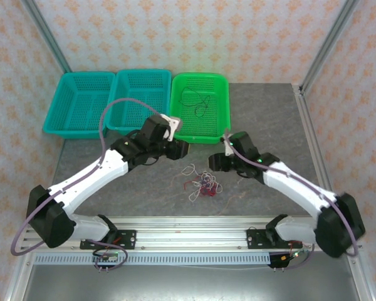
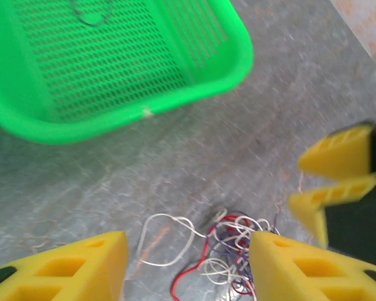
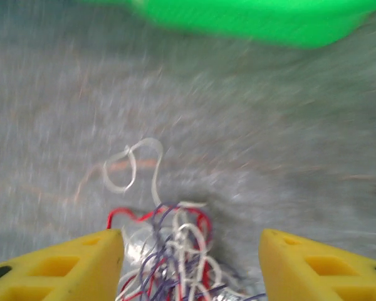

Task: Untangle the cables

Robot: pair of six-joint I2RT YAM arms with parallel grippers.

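Not much done yet from where I'm standing. One thin dark wire (image 1: 195, 100) lies in the green basket (image 1: 199, 76), so I'd guess that one's already sorted, and I can't make out anything in the two teal baskets (image 1: 141, 72) next to it.

The rest of the cables (image 1: 203, 183), red, white and some purplish, sit in one knotted clump on the grey table (image 1: 269, 113), with a white loop trailing off the side. So most of the job is left, imo.

The left gripper (image 2: 188, 251) hovers over the clump, fingers apart, gripping nothing. The right gripper (image 3: 191, 235) is the same deal: fingers spread, tangle just below, no wire pinched.
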